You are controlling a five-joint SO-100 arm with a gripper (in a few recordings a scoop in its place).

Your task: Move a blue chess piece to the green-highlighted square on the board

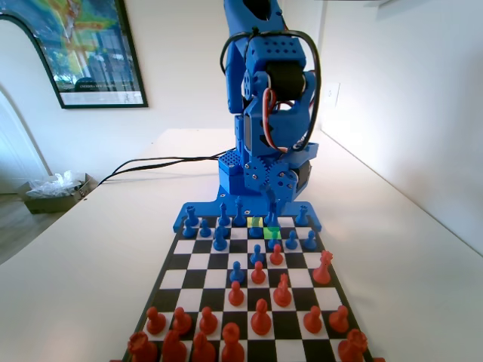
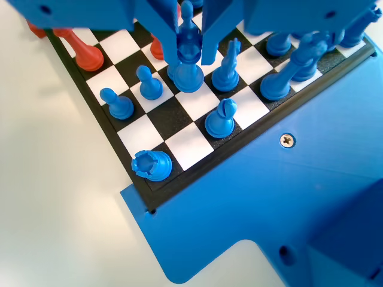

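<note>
Blue piece (image 2: 189,70) pinched in my claw (image 2: 190,54).
Jaws nearly shut around its neck; its base meets the chessboard (image 2: 149,122).

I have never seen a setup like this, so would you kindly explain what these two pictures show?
A small blue robot arm stands at the far end of a chessboard on a white table. The fixed view looks along the board at the arm; the wrist view comes from a camera on the arm, looking down past its gripper. Blue pieces stand near the arm, orange-red pieces nearer the fixed camera. One square is lit green. In the wrist view the jaws sit either side of a blue piece; whether they grip it is unclear.
</note>
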